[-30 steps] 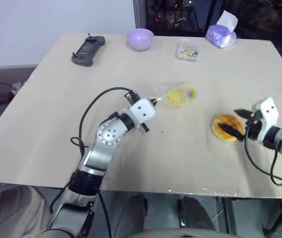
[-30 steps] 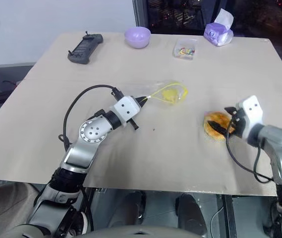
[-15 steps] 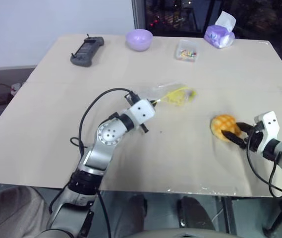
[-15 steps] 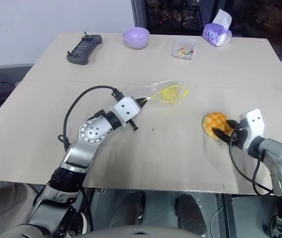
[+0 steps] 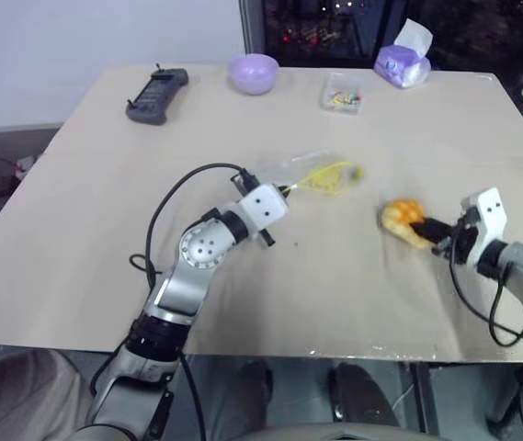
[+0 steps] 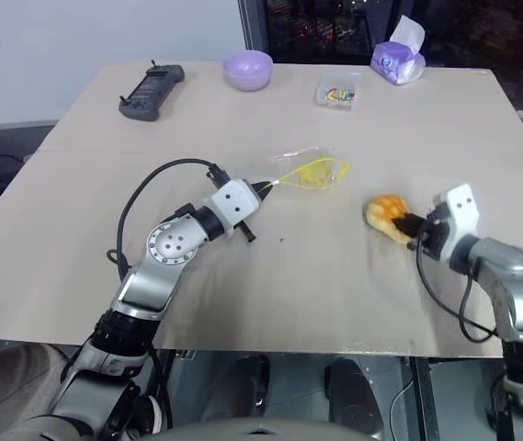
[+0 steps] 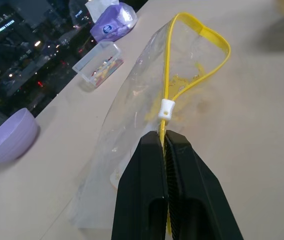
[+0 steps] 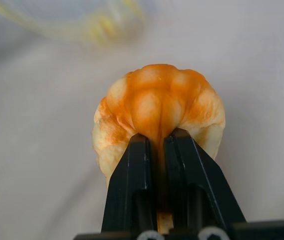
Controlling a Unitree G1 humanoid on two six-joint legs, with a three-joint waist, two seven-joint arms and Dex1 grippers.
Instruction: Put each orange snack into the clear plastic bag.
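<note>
The orange snack [image 5: 401, 219] sits right of the clear plastic bag [image 5: 321, 175] on the table [image 5: 77, 230].

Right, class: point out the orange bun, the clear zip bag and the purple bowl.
orange bun [image 8: 156, 107]: right wrist view, on its squeezed orange top.
clear zip bag [image 7: 132, 112]: left wrist view, on its crinkly clear side.
purple bowl [image 5: 253, 72]: left eye view, on its outer wall.

Matt, smooth beige table [image 5: 105, 211]; crinkly, glossy clear plastic bag [image 7: 132, 110] with yellow plastic seal strip; soft, dimpled orange bun [image 8: 156, 112]; black, matt ribbed gripper fingers [image 7: 146, 200]; glossy lilac bowl [image 5: 253, 72].
</note>
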